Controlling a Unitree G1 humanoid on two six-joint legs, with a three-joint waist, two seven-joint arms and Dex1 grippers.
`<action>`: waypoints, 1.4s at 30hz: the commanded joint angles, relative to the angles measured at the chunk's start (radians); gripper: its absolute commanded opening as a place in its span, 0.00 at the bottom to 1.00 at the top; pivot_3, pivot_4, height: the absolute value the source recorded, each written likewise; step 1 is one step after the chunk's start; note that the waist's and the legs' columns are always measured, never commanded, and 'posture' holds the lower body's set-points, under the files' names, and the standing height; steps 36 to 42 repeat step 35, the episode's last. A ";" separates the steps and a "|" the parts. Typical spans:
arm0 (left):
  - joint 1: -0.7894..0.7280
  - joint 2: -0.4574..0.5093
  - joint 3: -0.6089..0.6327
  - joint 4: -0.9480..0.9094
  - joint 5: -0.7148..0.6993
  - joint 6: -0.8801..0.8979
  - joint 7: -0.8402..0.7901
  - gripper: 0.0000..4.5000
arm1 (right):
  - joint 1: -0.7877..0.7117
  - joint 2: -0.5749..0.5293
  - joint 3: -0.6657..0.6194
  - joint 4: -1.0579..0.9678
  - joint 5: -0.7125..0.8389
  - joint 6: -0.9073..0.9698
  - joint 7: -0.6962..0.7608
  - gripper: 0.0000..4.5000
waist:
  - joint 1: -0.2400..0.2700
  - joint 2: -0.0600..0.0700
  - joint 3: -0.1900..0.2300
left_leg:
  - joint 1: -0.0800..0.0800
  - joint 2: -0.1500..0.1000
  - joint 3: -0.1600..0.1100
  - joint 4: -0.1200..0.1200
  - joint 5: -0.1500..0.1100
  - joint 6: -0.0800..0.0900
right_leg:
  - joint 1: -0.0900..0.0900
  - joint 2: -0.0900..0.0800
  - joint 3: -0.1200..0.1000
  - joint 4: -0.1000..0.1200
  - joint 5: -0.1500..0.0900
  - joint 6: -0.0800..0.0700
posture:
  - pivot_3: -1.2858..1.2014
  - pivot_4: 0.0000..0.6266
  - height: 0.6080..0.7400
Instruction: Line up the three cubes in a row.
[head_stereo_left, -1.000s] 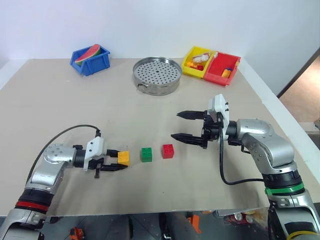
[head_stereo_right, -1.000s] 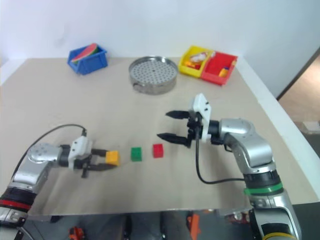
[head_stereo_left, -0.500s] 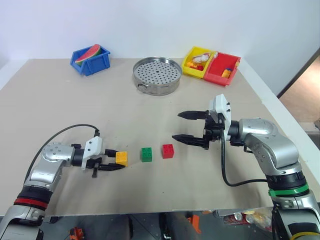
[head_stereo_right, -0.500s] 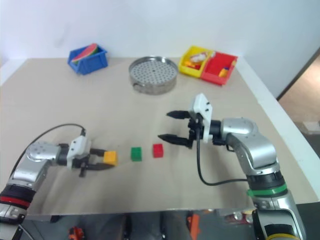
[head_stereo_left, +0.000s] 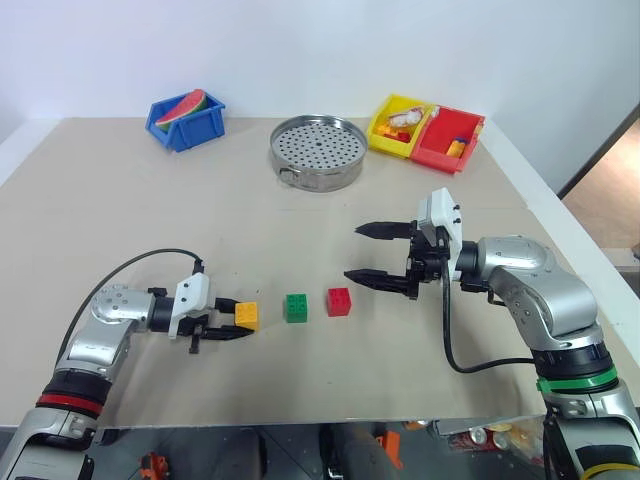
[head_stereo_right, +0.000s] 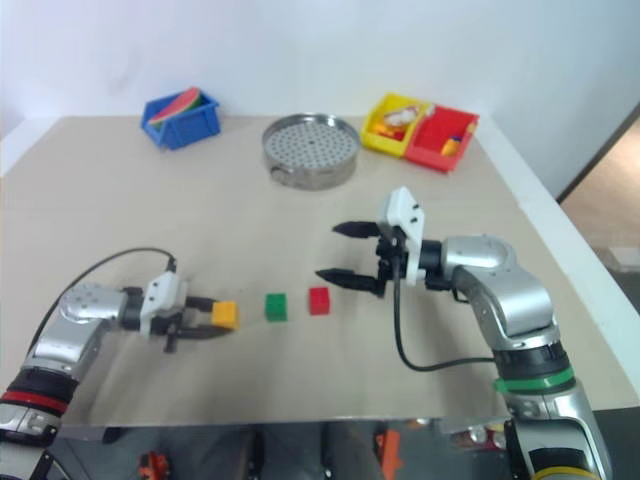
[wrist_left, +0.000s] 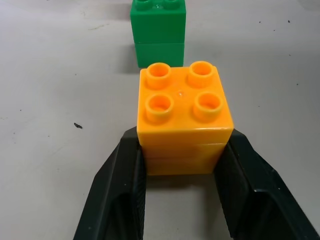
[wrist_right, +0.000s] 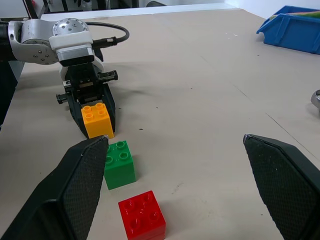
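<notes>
Left gripper (wrist_left: 180, 165) closed around yellow-orange cube (wrist_left: 184, 117)

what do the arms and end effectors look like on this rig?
Both arms are rounded silver-grey metal shells. The left arm carries a red ring band lower down; the right arm has a green one. Each wrist ends in a white block with a looping black cable. The left end effector and right end effector each have two tapered black fingers.

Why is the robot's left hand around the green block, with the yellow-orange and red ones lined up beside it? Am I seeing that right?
Not quite. The left hand is around the yellow-orange block, as the left wrist view shows. The green block and red block are the ones lined up beside it.
</notes>
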 joint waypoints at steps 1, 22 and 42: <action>-0.015 0.001 -0.004 0.008 0.015 -0.006 0.003 0.67 | -0.011 -0.005 -0.008 -0.032 0.003 -0.006 0.002 1.00 | 0.000 0.000 0.000 | 0.000 0.000 0.000 0.000 0.000 0.000 | 0.000 0.000 0.000 0.000 0.000 0.000 | 0.52 0.24 1.00; 0.008 0.106 0.268 -0.349 -0.208 0.446 0.324 0.99 | -0.013 0.037 -0.047 0.100 -0.076 -0.123 -0.099 1.00 | -0.002 0.002 0.001 | -0.001 0.002 -0.002 0.000 -0.001 0.002 | -0.001 0.002 -0.002 0.000 0.000 0.001 | 0.52 0.24 1.00; 0.118 -0.085 0.311 -0.260 0.005 0.251 0.741 0.99 | 0.085 0.134 -0.089 0.230 -0.186 -0.286 -0.269 1.00 | -0.001 0.001 0.001 | -0.001 0.001 0.002 -0.002 -0.001 0.001 | -0.001 0.000 0.004 0.000 0.000 0.001 | 0.52 0.24 1.00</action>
